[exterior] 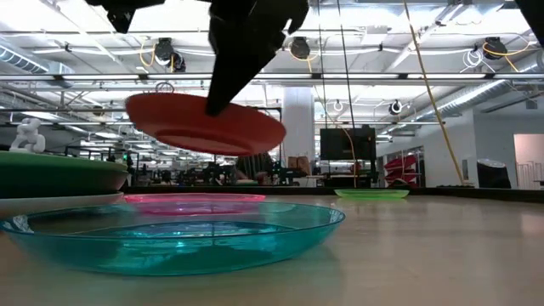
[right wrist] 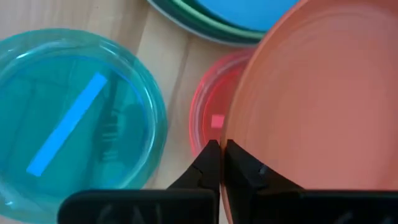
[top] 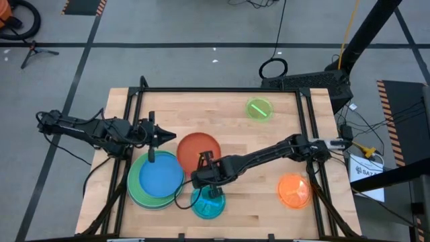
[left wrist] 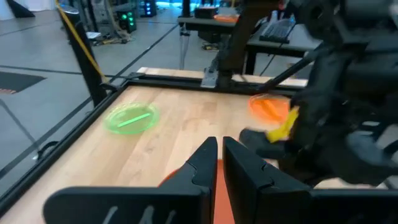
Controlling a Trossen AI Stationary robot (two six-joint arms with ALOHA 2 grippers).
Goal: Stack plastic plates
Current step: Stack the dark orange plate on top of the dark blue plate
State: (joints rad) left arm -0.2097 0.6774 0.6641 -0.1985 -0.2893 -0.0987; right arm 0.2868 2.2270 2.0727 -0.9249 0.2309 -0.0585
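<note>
My right gripper [top: 203,163] is shut on a red-orange plate [top: 195,146], which hangs in the air at the table's middle [exterior: 204,126]. Under it a translucent pink plate [right wrist: 208,121] lies on the table. A cyan plate [top: 208,202] lies near the front edge. Left of it stands a stack with a blue plate [top: 160,176] on top of green ones [top: 134,191]. A lime plate [top: 259,109] lies far back and an orange plate [top: 293,190] at the near right. My left gripper [top: 164,138] hovers shut, holding nothing, above the stack's far edge. My right gripper pinches the red-orange plate's rim [right wrist: 239,146] between its two fingers, on the plate's near side. The fingers slant down from the table's near right. The plate is lifted clear of the table, nearly level, slightly tilted, above the pink plate.
Black rails [top: 201,89] run along the wooden table's far, left and right sides. Bare wood lies between the lime plate and the orange plate [top: 269,148]. Beyond the table the room holds desks, cables and equipment.
</note>
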